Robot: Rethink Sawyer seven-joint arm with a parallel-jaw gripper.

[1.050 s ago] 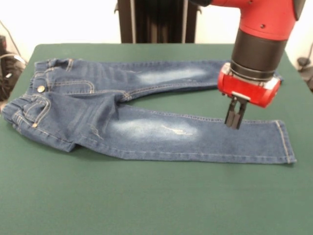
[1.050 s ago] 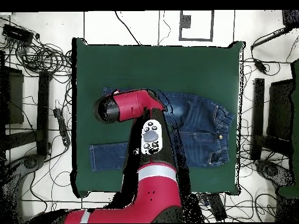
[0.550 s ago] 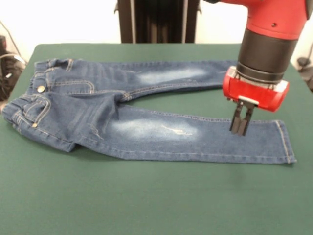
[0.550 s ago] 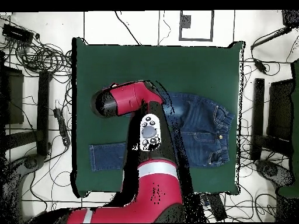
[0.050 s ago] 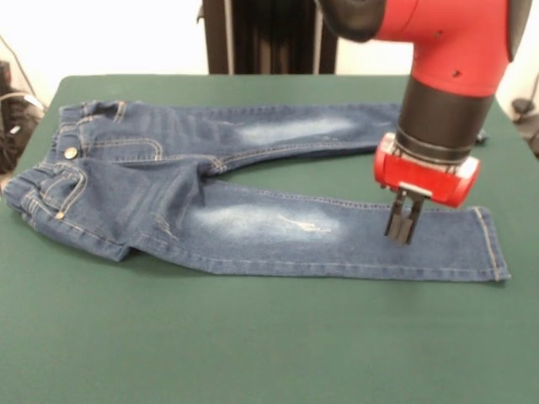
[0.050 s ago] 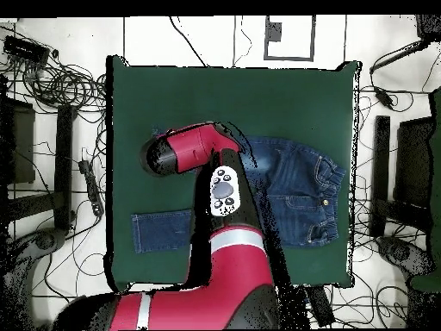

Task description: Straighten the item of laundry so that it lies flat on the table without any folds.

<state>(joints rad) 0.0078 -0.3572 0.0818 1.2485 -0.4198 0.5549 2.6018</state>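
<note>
Jeans are lying spread on the green table, waistband toward the left of the front view, both legs running out to the right. The front leg is lying flat with its hem near the table's right side; the back leg is running behind it, its far end hidden by the arm. The two legs are diverging from the crotch, with a wedge of bare table showing between them. Faded whitish patches are showing on both thighs. Waistband area is looking bunched, with a fold along the lower left edge by the hip (some puckering near the pocket too). A metal button is showing by the waistband.

The red and black arm is coming down over the right part of the front leg. The end effector is pointing straight down, its dark fingers drawn together with only a thin slit between them, gripping nothing. Tips are sitting right at the denim of the front leg, near the hem; actual contact cannot be told.

In the overhead view the jeans are lying in the table's middle band, waistband toward the right, and the arm is covering much of both legs, the end effector itself being hidden underneath.
</note>
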